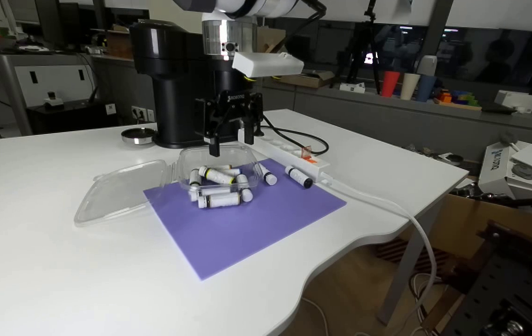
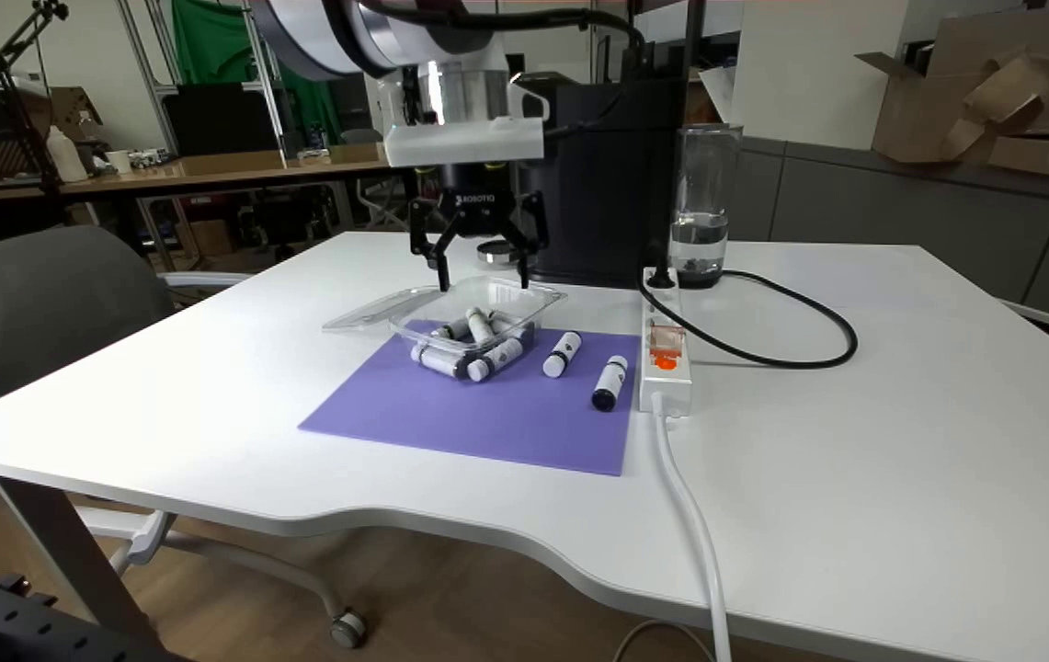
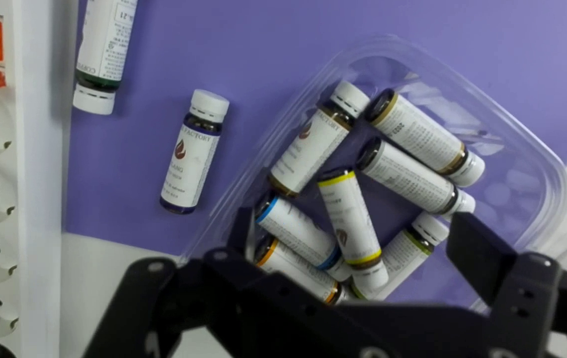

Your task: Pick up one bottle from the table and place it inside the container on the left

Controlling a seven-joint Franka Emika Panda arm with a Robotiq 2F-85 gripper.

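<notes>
My gripper point(image 1: 231, 142) point(image 2: 484, 285) point(image 3: 355, 238) is open and empty above the clear plastic container point(image 1: 184, 165) point(image 2: 414, 333) point(image 3: 556, 164). Several white-labelled bottles lie in the container, among them a yellow-banded bottle point(image 3: 350, 219) resting on others, seen between the fingers in the wrist view. Outside the container, a blue-banded bottle point(image 1: 266, 174) point(image 2: 562, 354) point(image 3: 191, 154) and a green-banded bottle point(image 1: 299, 177) point(image 2: 610, 383) point(image 3: 102, 44) lie on a purple sheet point(image 1: 247, 238) point(image 2: 487, 428) point(image 3: 164, 30). The sheet is on the white table point(image 1: 60, 270) point(image 2: 809, 487).
The container's open clear lid point(image 1: 121, 193) point(image 2: 381, 308) lies flat beside it. A white power strip point(image 1: 289, 156) point(image 2: 667, 391) point(image 3: 40, 199) with cables runs beside the loose bottles. A black coffee machine point(image 1: 170, 93) point(image 2: 602, 184) stands behind, with a small metal dish point(image 1: 139, 135) near it.
</notes>
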